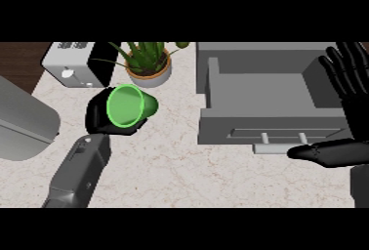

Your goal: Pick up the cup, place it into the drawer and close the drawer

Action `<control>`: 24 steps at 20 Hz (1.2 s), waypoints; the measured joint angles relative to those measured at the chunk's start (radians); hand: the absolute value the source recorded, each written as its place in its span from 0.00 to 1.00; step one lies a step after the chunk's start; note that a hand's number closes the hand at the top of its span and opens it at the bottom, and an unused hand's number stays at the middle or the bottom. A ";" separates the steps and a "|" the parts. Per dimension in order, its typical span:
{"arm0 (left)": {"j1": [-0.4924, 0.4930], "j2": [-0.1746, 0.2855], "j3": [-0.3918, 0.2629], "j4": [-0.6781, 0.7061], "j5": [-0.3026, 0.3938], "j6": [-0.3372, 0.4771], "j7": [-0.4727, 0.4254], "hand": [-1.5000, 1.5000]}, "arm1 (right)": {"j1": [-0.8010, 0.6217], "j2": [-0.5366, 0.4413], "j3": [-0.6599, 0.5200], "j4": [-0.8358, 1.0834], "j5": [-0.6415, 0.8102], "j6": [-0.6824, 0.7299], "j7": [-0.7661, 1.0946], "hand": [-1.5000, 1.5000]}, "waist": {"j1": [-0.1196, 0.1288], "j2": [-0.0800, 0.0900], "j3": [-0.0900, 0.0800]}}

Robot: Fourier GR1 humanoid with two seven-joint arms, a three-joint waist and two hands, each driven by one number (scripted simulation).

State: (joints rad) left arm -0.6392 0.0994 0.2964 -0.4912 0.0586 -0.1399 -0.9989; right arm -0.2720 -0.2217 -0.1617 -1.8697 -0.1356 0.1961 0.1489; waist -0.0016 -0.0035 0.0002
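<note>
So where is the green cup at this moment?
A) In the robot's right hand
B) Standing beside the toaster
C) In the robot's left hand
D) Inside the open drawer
C: the left hand is curled round the green cup, left of the open drawer, while the right hand rests open at the view's right edge, holding nothing.
</note>
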 measured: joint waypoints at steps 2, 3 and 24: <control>-0.030 -0.015 -0.022 -0.059 0.000 -0.001 0.048 1.00 | -0.003 -0.001 -0.007 0.011 0.000 -0.002 -0.004 0.00 | 0.005 -0.001 0.000; -0.054 -0.026 -0.033 -0.083 -0.001 0.007 0.078 1.00 | -0.004 0.001 -0.006 0.017 0.004 -0.004 -0.010 0.00 | 0.006 -0.002 0.000; -0.578 -0.099 -0.337 -0.133 0.127 0.415 0.673 1.00 | -0.005 0.015 0.004 0.048 0.031 -0.005 -0.070 0.00 | -0.041 0.011 0.001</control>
State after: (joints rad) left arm -1.2175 0.0007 -0.0403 -0.6241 0.1852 0.2755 -0.3256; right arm -0.2767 -0.2067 -0.1575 -1.8220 -0.1043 0.1915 0.0794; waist -0.0422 0.0070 0.0011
